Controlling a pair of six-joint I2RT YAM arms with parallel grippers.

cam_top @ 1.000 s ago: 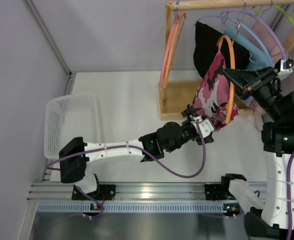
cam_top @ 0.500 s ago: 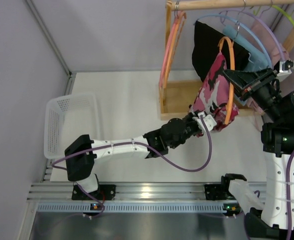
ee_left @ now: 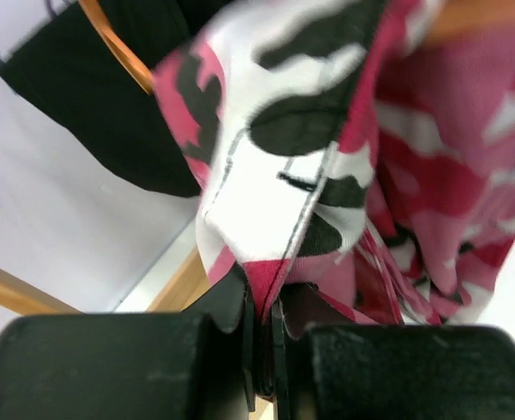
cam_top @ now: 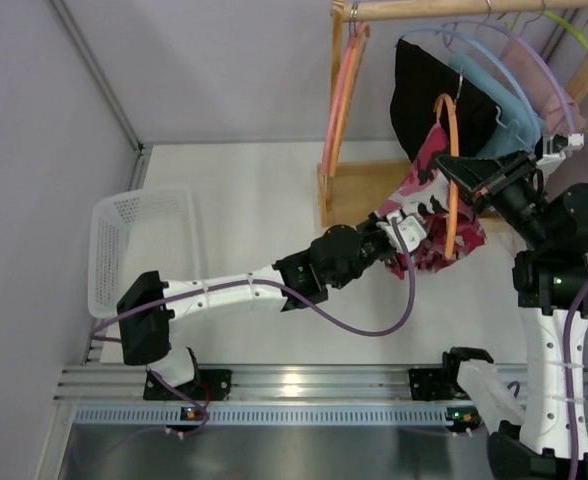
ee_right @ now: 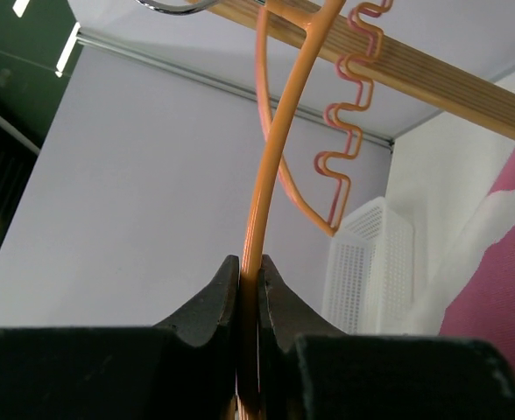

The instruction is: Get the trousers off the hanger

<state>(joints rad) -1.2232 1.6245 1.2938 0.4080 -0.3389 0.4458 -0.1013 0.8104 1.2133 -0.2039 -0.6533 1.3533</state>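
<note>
The left hand [ee_left: 264, 308] clamped the camouflage trousers [ee_left: 310, 131], the right hand [ee_right: 249, 276] pinched the orange hanger [ee_right: 271, 166]; a snagged hem could slip free.

Left gripper [ee_left: 262, 302] jaws clamped shut, arm stretched forward-right; right gripper [ee_right: 249, 267] jaws pinched shut, arm upright

The trousers [cam_top: 429, 215] hang on a hanger [cam_top: 453, 180] far right over the table [cam_top: 244, 200], a basket [cam_top: 114, 250] sitting at left.
</note>
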